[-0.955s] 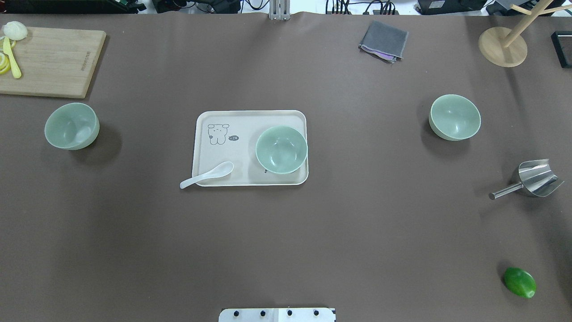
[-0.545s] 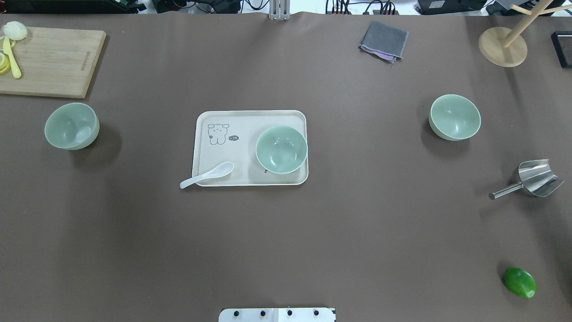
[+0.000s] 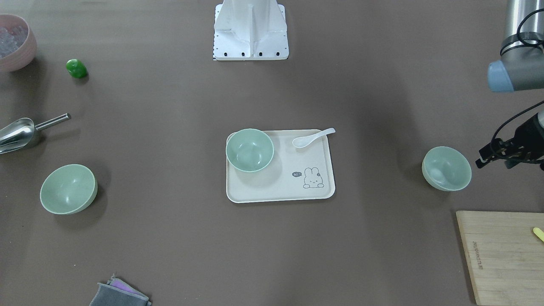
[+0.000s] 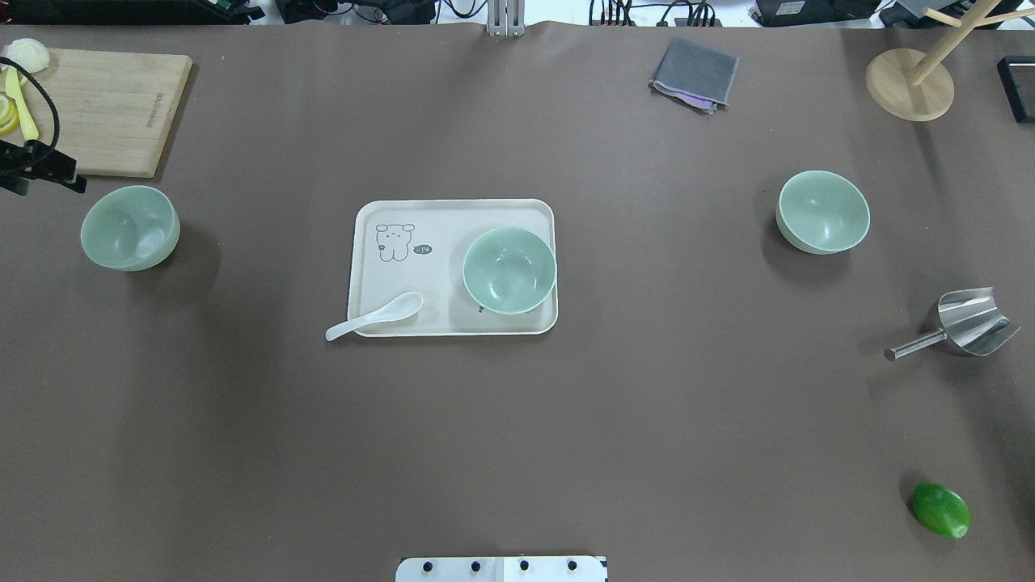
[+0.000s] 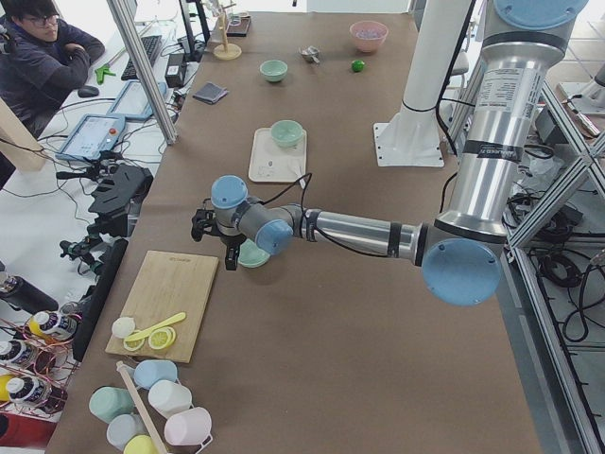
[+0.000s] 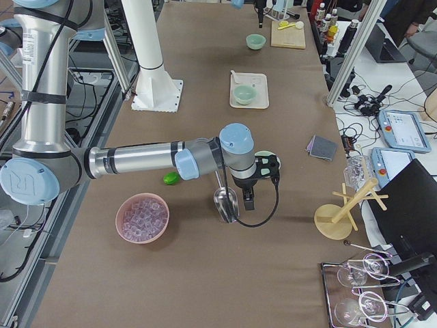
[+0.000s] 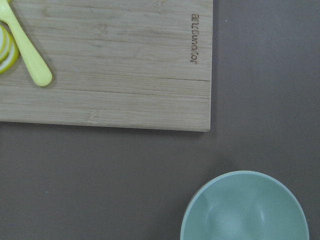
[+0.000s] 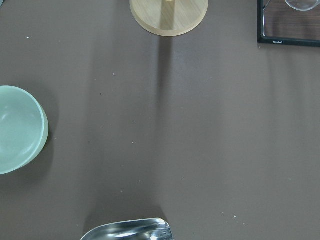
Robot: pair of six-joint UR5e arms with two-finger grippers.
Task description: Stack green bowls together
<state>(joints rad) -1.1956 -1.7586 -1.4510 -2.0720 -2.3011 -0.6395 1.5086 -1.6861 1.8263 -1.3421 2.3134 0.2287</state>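
Note:
Three pale green bowls stand apart and upright. The left bowl sits on the table near the cutting board and also shows in the left wrist view. The middle bowl stands on the cream tray. The right bowl also shows at the edge of the right wrist view. My left gripper hangs just beyond the left bowl's outer side, apart from it; it is open. My right gripper hangs over the metal scoop; it is open.
A white spoon lies on the tray's corner. A wooden cutting board with lemon slices lies far left. A grey cloth, wooden stand, metal scoop, lime and pink bowl are on the right side.
My left arm's end has come into the overhead view at the left edge, beside the left bowl. The bowls and other things have not moved.

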